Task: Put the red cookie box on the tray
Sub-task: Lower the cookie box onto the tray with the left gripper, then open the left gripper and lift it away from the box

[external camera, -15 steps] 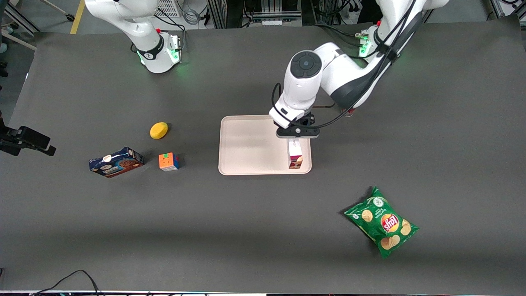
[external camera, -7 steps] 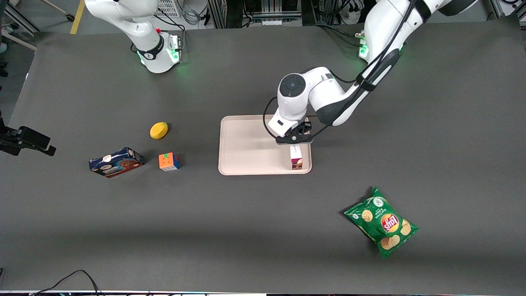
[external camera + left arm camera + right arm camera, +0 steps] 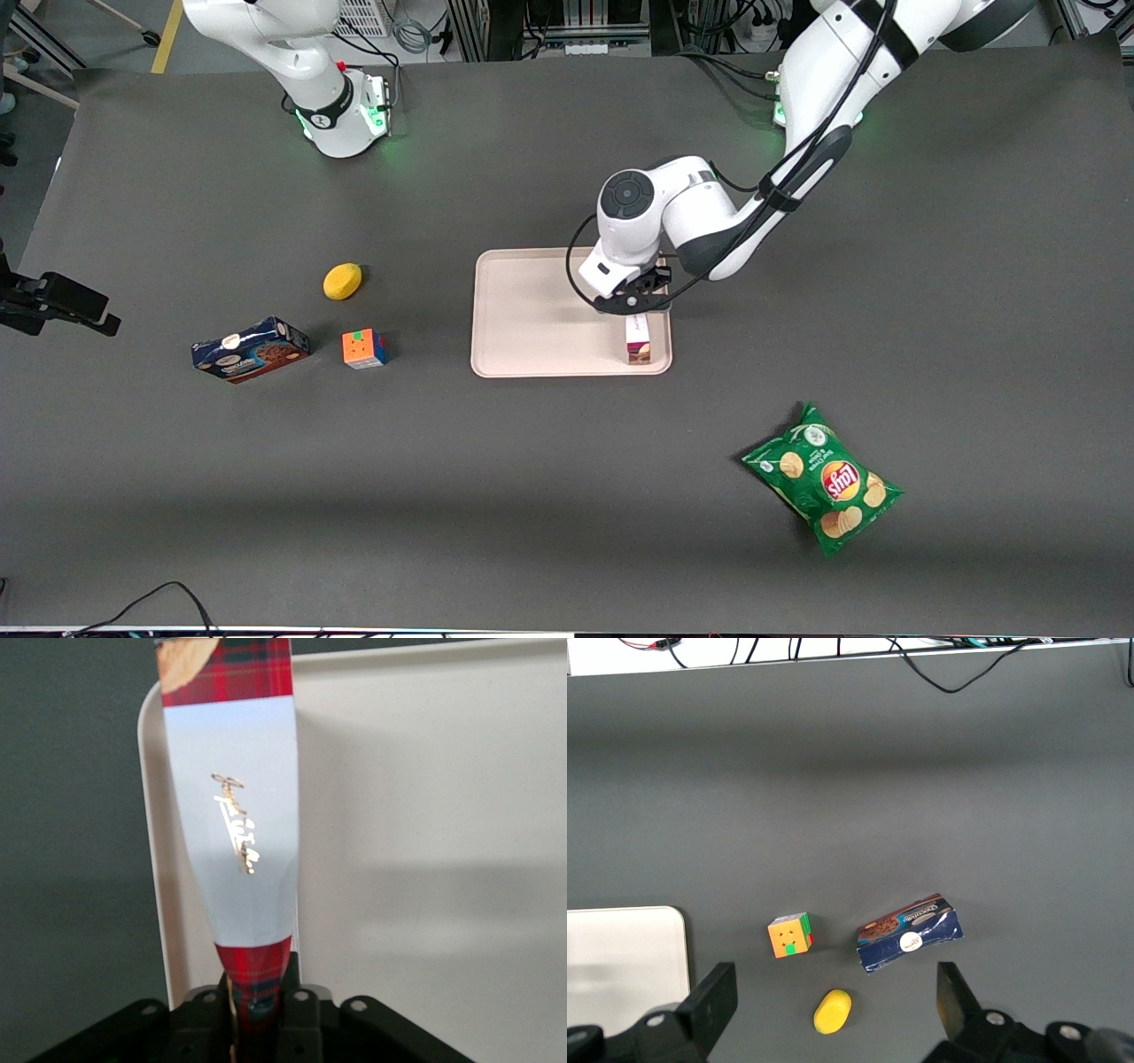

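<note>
Red plaid cookie box (image 3: 232, 806), we see, stands on the tray (image 3: 532, 319) near its edge, our end effector (image 3: 259, 1014) clamped on it.

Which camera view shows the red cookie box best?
The left wrist view: the red cookie box shows its plaid and white label, gripper shut on its end, over the tray. The front view shows it only small. The right wrist view shows none.

Two cookie boxes sit in view: one red cookie box (image 3: 638, 340) and one dark blue cookie box (image 3: 250, 349). One tray (image 3: 532, 319), one green chip bag (image 3: 822, 479), one puzzle cube (image 3: 364, 348) and one yellow lemon-like item (image 3: 342, 281) complete the count on the counter (image 3: 567, 496).
</note>
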